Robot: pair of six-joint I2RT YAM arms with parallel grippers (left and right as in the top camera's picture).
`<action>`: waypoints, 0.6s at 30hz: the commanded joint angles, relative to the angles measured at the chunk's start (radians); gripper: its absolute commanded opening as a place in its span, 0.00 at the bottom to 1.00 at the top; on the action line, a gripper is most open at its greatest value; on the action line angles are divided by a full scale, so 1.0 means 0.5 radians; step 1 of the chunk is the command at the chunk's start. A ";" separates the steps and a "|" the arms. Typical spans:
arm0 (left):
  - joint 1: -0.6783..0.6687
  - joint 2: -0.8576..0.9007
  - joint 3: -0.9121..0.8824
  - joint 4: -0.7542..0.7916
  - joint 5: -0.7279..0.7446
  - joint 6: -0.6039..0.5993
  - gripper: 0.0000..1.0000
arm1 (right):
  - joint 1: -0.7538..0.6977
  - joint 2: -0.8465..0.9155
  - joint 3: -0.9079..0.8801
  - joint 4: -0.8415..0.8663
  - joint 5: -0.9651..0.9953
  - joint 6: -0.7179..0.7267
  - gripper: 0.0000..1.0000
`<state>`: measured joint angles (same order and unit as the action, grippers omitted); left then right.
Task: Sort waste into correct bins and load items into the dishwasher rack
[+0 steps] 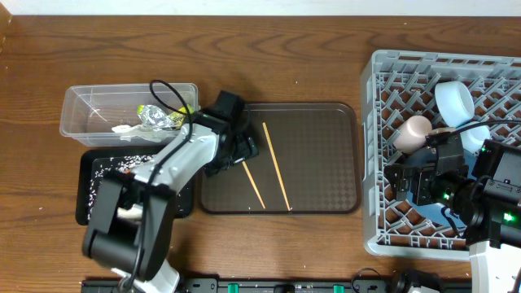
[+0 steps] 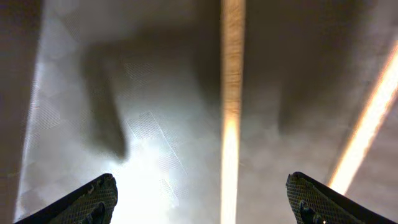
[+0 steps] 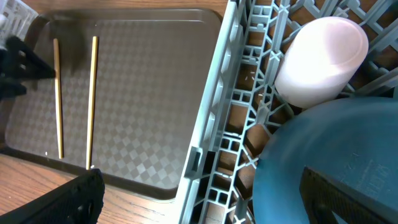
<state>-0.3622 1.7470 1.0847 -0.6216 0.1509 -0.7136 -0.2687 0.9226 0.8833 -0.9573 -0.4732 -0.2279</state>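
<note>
Overhead view of a wooden counter [image 1: 326, 49]; my left fingers [image 1: 241, 153] sit low over the brown serving tray [image 1: 317, 163], spread wide and holding nothing; one chopstick [image 2: 231, 93] lies between them, the second chopstick [image 2: 367, 137] just to the right; my right fingers [image 1: 404, 179], fully spread and empty, hover inside the grey dishwasher rack [image 1: 370, 122] above the blue plate [image 3: 323, 168], near the pink cup [image 3: 323, 56]; the clear tub [image 1: 81, 110] holds the wrapper [image 1: 167, 120] and napkin [image 1: 122, 129]; rice [image 1: 106, 171] speckles the black tray [image 1: 85, 213].

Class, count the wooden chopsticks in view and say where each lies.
2 chopsticks. Both lie on the brown serving tray: one near its left side, the other just right of it. None shows in the grey rack, though the blue plate could hide one.
</note>
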 commanded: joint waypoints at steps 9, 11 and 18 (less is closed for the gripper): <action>0.122 -0.891 0.114 -0.032 -0.028 0.117 0.95 | 0.014 0.000 0.037 -0.001 -0.002 -0.026 0.99; 0.208 -1.016 0.113 -0.050 -0.028 0.117 0.98 | 0.014 0.000 0.037 -0.001 -0.002 -0.026 0.99; 0.376 -1.252 0.113 -0.110 -0.027 0.117 0.98 | 0.014 0.000 0.037 0.008 -0.041 -0.024 0.99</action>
<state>-0.1894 1.1469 1.1248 -0.6743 0.1493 -0.6724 -0.2687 0.9226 0.8833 -0.9554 -0.4740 -0.2279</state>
